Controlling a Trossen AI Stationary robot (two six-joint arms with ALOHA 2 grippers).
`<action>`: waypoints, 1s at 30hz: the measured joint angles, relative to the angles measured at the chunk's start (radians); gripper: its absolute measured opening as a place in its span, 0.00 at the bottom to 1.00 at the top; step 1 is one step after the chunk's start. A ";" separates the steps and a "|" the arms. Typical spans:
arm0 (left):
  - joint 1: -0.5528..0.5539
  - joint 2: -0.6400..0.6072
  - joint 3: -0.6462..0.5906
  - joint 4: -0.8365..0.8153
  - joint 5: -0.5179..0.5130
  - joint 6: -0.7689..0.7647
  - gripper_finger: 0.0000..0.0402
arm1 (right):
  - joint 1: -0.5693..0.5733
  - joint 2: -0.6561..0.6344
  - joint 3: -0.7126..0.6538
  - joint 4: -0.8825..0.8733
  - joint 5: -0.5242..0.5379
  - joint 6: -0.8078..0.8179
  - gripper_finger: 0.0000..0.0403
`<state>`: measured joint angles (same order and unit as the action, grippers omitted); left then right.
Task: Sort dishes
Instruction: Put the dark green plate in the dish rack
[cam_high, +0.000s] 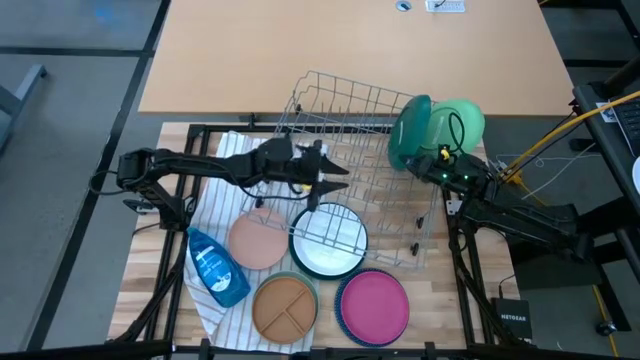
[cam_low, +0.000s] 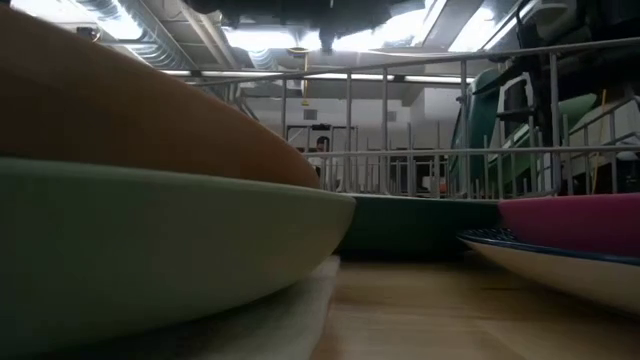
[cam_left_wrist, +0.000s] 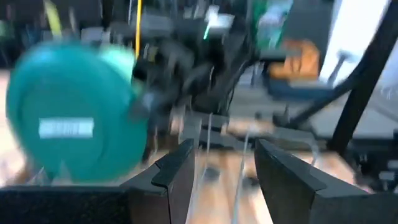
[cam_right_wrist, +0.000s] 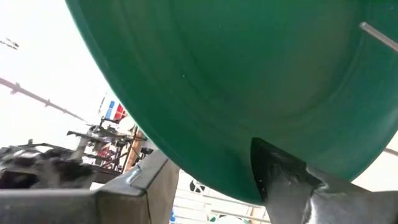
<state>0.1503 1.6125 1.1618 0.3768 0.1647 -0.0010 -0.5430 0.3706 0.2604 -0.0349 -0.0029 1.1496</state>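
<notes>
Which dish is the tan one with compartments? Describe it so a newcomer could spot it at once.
Start at the wire rack in the table's middle and go to the row of dishes at the near edge. The tan plate sits between the blue bottle and the magenta plate. Only it has raised dividers.

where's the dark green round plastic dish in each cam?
High view: dark green round plastic dish on edge at the grey wire rack, right side.
Low view: upper right, behind rack wires.
Left wrist view: left.
Right wrist view: fills the picture.
Shared landmark: the rack.
</notes>
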 joint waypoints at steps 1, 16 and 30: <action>-0.008 0.007 0.001 0.055 -0.009 0.005 0.39 | 0.000 0.000 0.000 0.000 0.000 0.000 0.50; -0.046 0.173 0.000 0.295 -0.029 0.004 0.39 | -0.001 0.000 0.000 0.037 0.123 0.061 0.50; -0.046 0.171 0.000 0.308 -0.029 0.016 0.39 | -0.001 0.000 0.000 -0.002 0.223 0.272 0.50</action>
<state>0.1040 1.7840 1.1618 0.6851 0.1356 0.0154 -0.5438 0.3709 0.2600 -0.0371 0.2199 1.4217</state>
